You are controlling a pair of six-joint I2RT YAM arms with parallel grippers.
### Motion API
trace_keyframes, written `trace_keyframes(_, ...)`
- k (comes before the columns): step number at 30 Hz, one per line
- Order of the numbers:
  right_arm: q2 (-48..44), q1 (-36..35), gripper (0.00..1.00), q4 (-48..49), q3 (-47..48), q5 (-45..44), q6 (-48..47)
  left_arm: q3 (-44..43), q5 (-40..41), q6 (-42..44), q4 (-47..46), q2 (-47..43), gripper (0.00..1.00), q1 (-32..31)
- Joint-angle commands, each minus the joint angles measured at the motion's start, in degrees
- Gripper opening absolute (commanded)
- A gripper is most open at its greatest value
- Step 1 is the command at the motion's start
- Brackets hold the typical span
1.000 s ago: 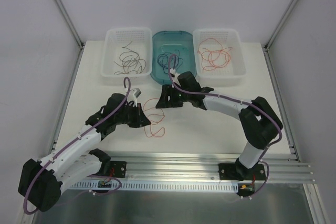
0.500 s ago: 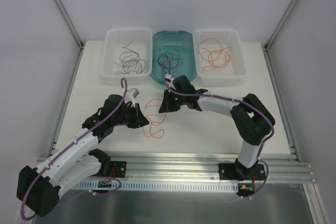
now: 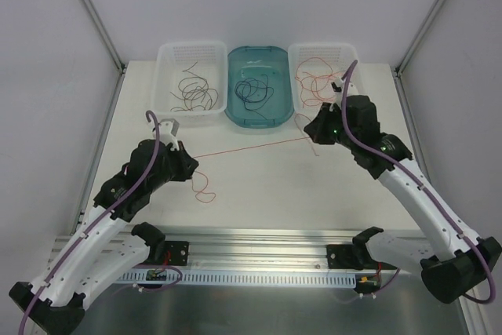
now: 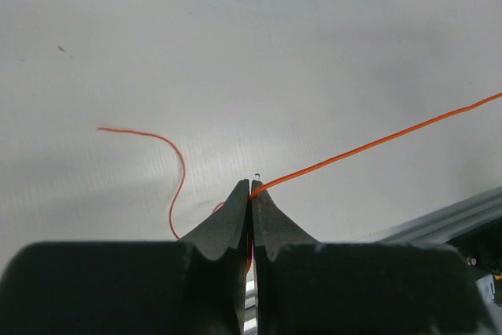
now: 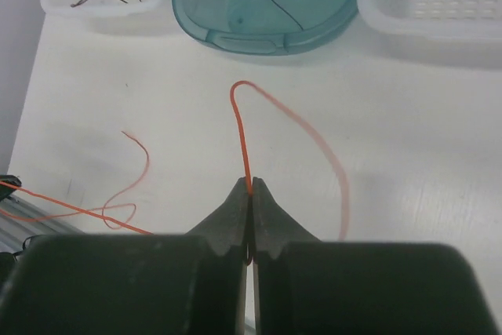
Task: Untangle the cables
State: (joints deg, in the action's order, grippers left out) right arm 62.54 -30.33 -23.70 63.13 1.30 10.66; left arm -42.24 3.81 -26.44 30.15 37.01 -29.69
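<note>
- The left gripper (image 4: pixel 251 187) has its jaws clamped on a red-orange cable (image 3: pixel 251 146).
- The right gripper (image 5: pixel 251 191) is pinched tight on the same cable's far end.
- The cable runs taut between them over the table (image 3: pixel 314 194), just in front of the teal bin (image 3: pixel 259 119).
- Other cables (image 3: pixel 192 93) lie in the teal bin and the 2 white baskets (image 3: pixel 166 76).

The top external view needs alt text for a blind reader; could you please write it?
A red-orange wire is stretched taut between the shut left fingers and right fingers across a white table. Behind, a teal tub sits between two white baskets, all holding wires.
</note>
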Motion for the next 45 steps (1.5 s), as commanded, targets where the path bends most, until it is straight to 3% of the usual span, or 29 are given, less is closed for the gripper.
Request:
trace_keyframes(1,-3.1,3.9,0.01,-9.9,3.0,-5.7,-4.6,-3.6,6.6,2.4,4.0,1.0,0.0,-0.5)
trace_keyframes(5,-5.9,11.1,0.01,-14.0,7.5,-5.3,-7.5,-5.7,8.1,3.0,5.0,2.1,0.0,-0.5)
trace_keyframes(9,-5.3,15.7,0.01,-15.3,11.6,-0.4,-9.1,-7.9,3.7,3.1,4.9,4.5,0.0,-0.5)
trace_keyframes(12,-3.4,16.0,0.01,-16.6,12.8,5.8,-9.2,-10.8,-2.0,3.7,4.7,7.8,0.0,-0.5)
trace_keyframes(15,-1.2,15.3,0.15,-14.4,8.4,14.5,-7.8,-13.3,-7.8,3.6,3.3,12.2,0.0,-0.5)
trace_keyframes(21,-2.3,8.6,0.2,-7.2,-2.0,16.2,-6.8,-16.2,-16.6,2.4,-1.5,19.4,0.0,-1.4)
trace_keyframes(24,-1.9,4.5,0.45,-7.5,-3.5,15.0,-8.6,-17.6,-17.1,2.2,-3.1,22.1,0.0,-2.6)
trace_keyframes(27,-3.2,1.6,0.62,-8.1,-4.9,14.1,-10.3,-18.8,-16.7,2.1,-4.3,24.1,0.0,-3.7)
trace_keyframes(31,-8.1,-1.4,0.78,-6.6,-6.5,16.7,-15.9,-20.2,-17.2,1.7,-4.8,26.3,0.0,-5.4)
trace_keyframes(34,-10.8,-3.8,0.91,-0.3,-8.5,19.2,-17.2,-21.5,-17.3,1.3,-5.0,27.7,0.0,-7.4)
trace_keyframes(40,-8.7,-10.3,1.0,18.0,-14.5,23.8,-14.8,-24.3,-17.1,-1.9,-6.3,28.9,0.0,-9.8)
trace_keyframes(45,-4.5,-14.9,0.99,23.3,-17.1,21.8,-14.7,-25.7,-15.9,-4.7,-7.8,28.4,0.0,-9.9)
